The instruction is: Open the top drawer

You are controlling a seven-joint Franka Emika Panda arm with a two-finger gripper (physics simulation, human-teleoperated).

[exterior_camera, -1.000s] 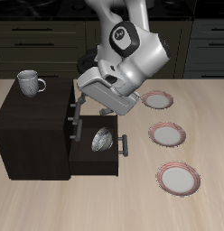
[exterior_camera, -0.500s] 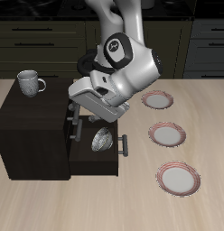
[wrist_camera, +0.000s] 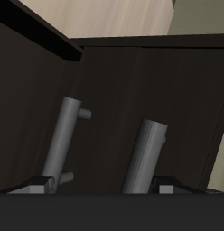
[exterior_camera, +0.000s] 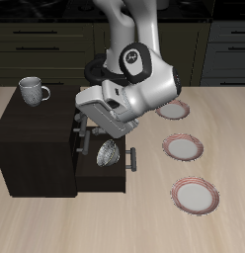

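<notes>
The dark wooden cabinet (exterior_camera: 36,138) stands on the table, and its top drawer (exterior_camera: 74,120) looks shut. My gripper (exterior_camera: 84,121) is right at that drawer's front, under the arm's white wrist. In the wrist view the dark drawer front (wrist_camera: 123,81) fills the frame with two grey bar handles on it. One bar (wrist_camera: 145,158) lies between my fingers; the other bar (wrist_camera: 64,140) is close to one fingertip (wrist_camera: 43,182). My gripper (wrist_camera: 107,184) is open, its fingers wide apart and not touching the bar.
The lower drawer (exterior_camera: 120,176) is pulled out with a grey bowl (exterior_camera: 108,152) in it, and its handle (exterior_camera: 137,158) sticks out toward the plates. A mug (exterior_camera: 34,91) stands on the cabinet top. Three plates (exterior_camera: 183,148) lie in a row beside the cabinet.
The arm has swung down and in toward the cabinet, bringing my gripper up to the top drawer's front. The lower drawer has slid in slightly; the mug and plates have not moved.
</notes>
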